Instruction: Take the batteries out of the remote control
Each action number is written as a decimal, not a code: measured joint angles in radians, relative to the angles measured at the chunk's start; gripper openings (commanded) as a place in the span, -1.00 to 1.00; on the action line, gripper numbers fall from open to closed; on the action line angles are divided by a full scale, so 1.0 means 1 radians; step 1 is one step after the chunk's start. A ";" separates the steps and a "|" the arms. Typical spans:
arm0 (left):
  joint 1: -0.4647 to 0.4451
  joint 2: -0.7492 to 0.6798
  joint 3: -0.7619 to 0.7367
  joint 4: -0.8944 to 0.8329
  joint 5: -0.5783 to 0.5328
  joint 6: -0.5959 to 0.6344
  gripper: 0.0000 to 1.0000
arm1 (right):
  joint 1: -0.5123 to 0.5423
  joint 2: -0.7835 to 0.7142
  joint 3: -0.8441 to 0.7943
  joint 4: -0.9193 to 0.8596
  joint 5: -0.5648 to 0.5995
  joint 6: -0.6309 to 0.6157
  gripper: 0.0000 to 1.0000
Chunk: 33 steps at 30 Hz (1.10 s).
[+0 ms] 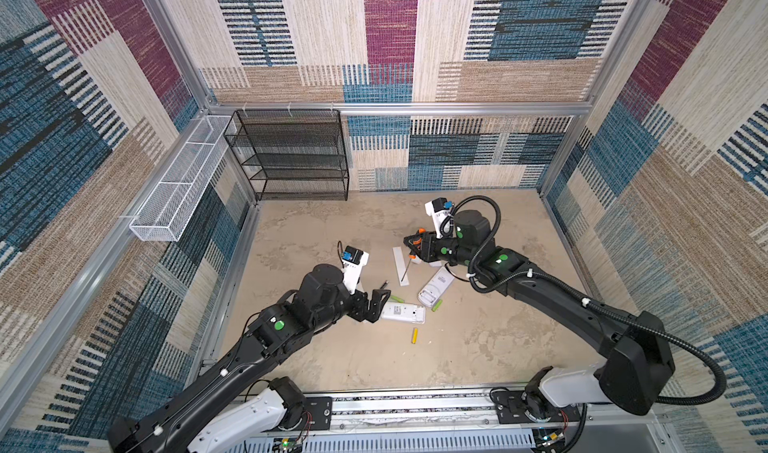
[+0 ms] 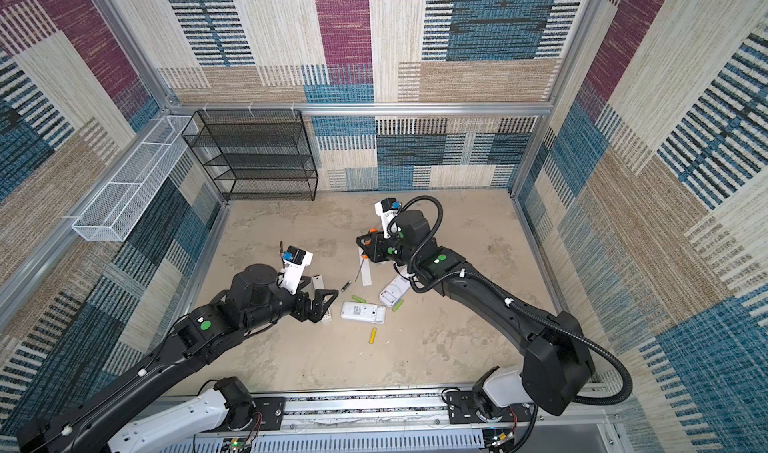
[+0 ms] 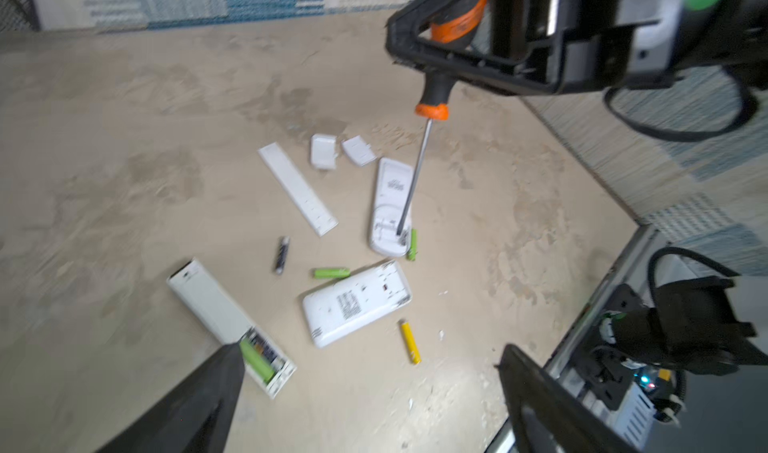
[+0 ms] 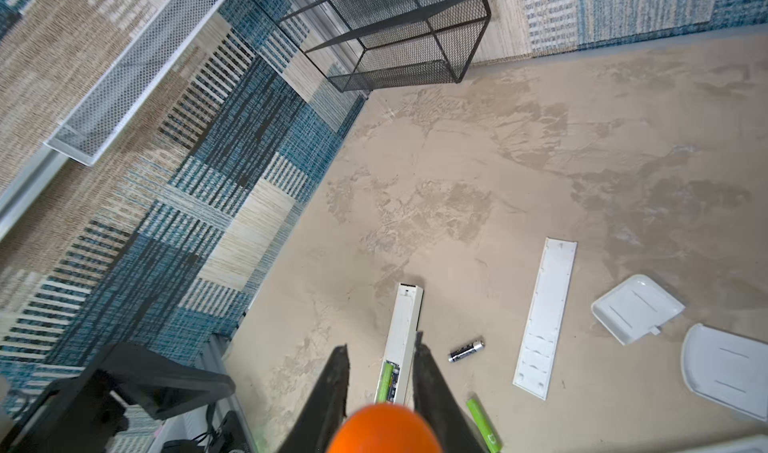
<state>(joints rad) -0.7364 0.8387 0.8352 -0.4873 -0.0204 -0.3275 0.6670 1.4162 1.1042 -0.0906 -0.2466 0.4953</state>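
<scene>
A slim white remote control (image 3: 216, 305) lies with its end compartment open, a lime green battery (image 3: 257, 357) and a dark one inside. My left gripper (image 3: 370, 409) hangs open well above and beside that end. Two wider remotes (image 1: 403, 312) (image 1: 435, 289) lie back-up with open compartments. Loose on the floor are two green batteries (image 1: 397, 298) (image 1: 436, 305), a yellow one (image 1: 414, 335) and a black one (image 1: 384, 284). My right gripper (image 1: 415, 243) is shut on an orange-and-black screwdriver (image 3: 434, 93), its tip pointing down over the parts.
A long white cover strip (image 3: 297, 189) and two small covers (image 3: 323, 151) (image 3: 358, 151) lie behind the remotes. A black wire shelf (image 1: 291, 156) stands at the back left, and a white wire basket (image 1: 178, 181) hangs on the left wall.
</scene>
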 measured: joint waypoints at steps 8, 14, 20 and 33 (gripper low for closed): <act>0.202 -0.049 -0.161 -0.124 0.008 -0.220 0.63 | 0.195 0.104 -0.075 0.153 0.268 -0.005 -1.00; 0.346 -0.005 -0.306 -0.013 0.200 -0.388 0.34 | 0.290 0.159 -0.114 0.295 0.412 -0.023 -1.00; 0.410 0.143 -0.372 0.179 0.369 -0.490 -0.09 | 0.330 0.228 -0.116 0.390 0.468 -0.063 -1.00; 0.446 0.340 -0.412 0.423 0.446 -0.581 -0.43 | 0.342 0.351 -0.068 0.468 0.454 -0.189 -1.00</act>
<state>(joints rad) -0.2905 1.1790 0.4236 -0.0643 0.4252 -0.9089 1.0092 1.7668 1.0363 0.3779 0.2070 0.3065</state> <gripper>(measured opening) 0.295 0.272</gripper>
